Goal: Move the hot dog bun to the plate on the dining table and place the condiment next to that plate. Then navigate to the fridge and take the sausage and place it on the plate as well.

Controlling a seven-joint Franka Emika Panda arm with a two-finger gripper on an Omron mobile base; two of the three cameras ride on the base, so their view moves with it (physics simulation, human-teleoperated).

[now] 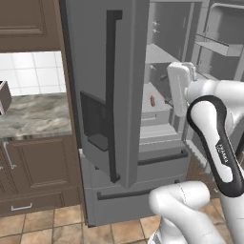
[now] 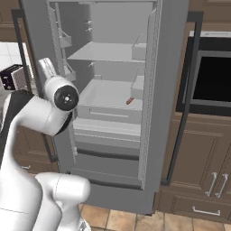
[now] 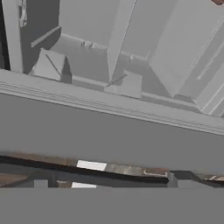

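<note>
The tall dark grey fridge [image 1: 159, 143] stands open in front of me, its grey shelves bare apart from the sausage. The sausage [image 1: 152, 101] is a small reddish-brown stick lying on a middle shelf [image 2: 130, 101]; in the hand view it sits at the top right corner [image 3: 217, 1]. My gripper [image 3: 107, 180] is open, its tips wide apart with nothing between them, and it hovers in front of the lower shelves, short of the sausage. The arm's white wrist [image 1: 177, 88] reaches toward the fridge opening. The hot dog bun, the plate, the condiment and the dining table are out of view.
The left fridge door [image 1: 107, 86] with its long black handle stands half open, close to the arm. The right door [image 2: 173, 90] swings out toward a dark wall oven [image 2: 212, 81]. A marble counter [image 1: 33, 114] over brown cabinets lies left. Closed freezer drawers [image 2: 108, 158] sit below.
</note>
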